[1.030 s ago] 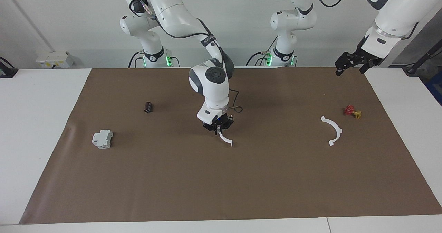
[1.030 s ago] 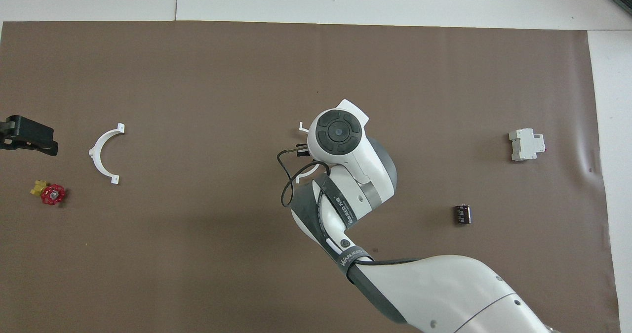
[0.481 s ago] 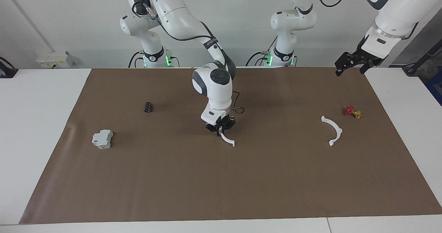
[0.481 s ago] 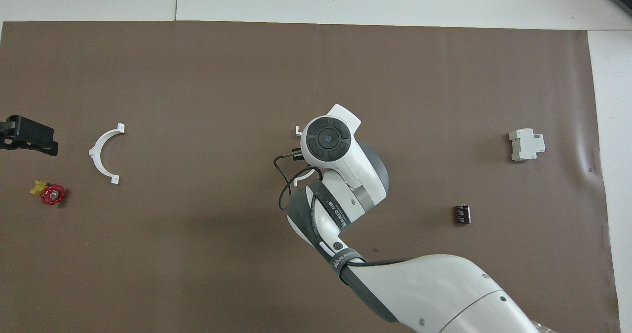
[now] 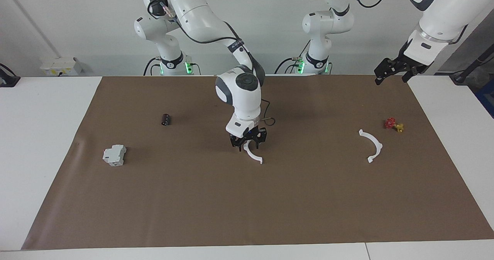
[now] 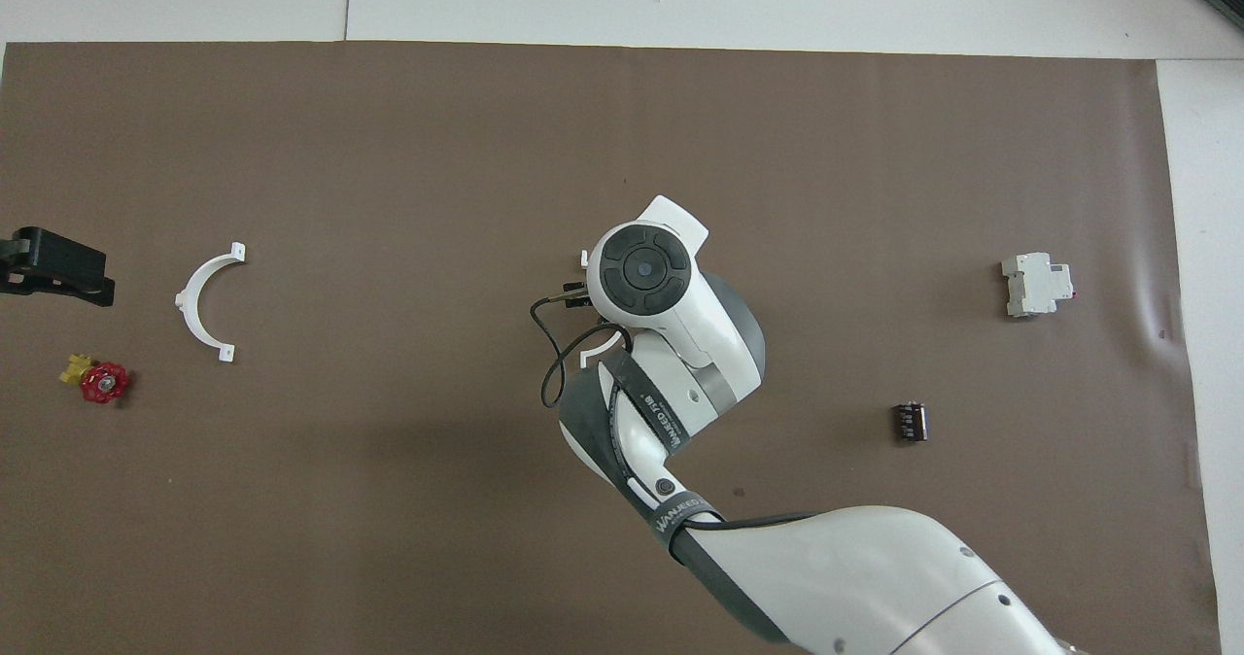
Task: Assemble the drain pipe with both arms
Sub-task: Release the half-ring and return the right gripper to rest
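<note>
One white half-ring of the drain pipe lies on the brown mat at mid-table. My right gripper stands low over the middle of its curve, fingers spread to either side of it. In the overhead view the right wrist covers the gripper and only bits of this half-ring show. The second half-ring lies flat toward the left arm's end of the table. My left gripper waits raised and open over the mat's edge there, holding nothing.
A small red-and-yellow valve lies beside the second half-ring, nearer the robots. A grey-white boxy block and a small dark cylinder lie toward the right arm's end.
My right gripper shifted slightly toward the left arm's end with the half-ring, then its fingers spread apart and the half-ring rests on the mat. The left arm has not moved.
</note>
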`<state>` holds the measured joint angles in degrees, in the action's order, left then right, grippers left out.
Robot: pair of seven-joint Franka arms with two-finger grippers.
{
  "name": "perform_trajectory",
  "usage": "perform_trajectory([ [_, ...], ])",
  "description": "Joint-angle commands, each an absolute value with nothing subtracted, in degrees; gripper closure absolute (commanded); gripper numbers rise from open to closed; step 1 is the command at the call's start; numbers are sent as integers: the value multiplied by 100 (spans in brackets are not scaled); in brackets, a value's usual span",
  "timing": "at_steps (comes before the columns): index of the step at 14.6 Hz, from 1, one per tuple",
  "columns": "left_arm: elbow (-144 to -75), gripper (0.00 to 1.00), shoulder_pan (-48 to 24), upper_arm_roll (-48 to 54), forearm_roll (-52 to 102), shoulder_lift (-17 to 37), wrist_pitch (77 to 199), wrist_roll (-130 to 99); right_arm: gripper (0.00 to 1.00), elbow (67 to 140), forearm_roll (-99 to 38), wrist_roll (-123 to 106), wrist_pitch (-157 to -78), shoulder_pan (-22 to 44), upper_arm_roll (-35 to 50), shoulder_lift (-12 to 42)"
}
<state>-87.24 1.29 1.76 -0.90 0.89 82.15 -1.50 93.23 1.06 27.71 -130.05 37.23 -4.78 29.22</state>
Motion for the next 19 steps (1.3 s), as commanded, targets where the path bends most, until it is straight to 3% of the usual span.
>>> perform_trajectory([
  [1, -8921, 0, 220, 237, -185, -70, 8314, -79, 0, 9430, 105, 2821, -12342, 3272, -483, 2024],
  [5, -9183, 0, 359, 229, -185, -166, 8629, -62, 0, 9413, 193, 2647, -11568, 2402, -519, 1276],
  [9, -10817, 0, 746, 229, -176, -659, 10535, -88, 0, 9387, 141, 1726, -10690, 1312, -527, 661],
  [14, -11897, 0, 888, 229, -176, -80, 12607, -772, 0, 9395, 106, 915, -9714, 353, -536, 299],
  [17, -12725, 0, 940, 229, -176, -70, 13787, -1657, 0, 9457, 105, 353, -9475, -104, -536, 141],
  [19, -12901, 0, 1019, 229, -176, -70, 13913, -1872, 0, 9282, 97, 325, -9082, -193, -536, 123],
])
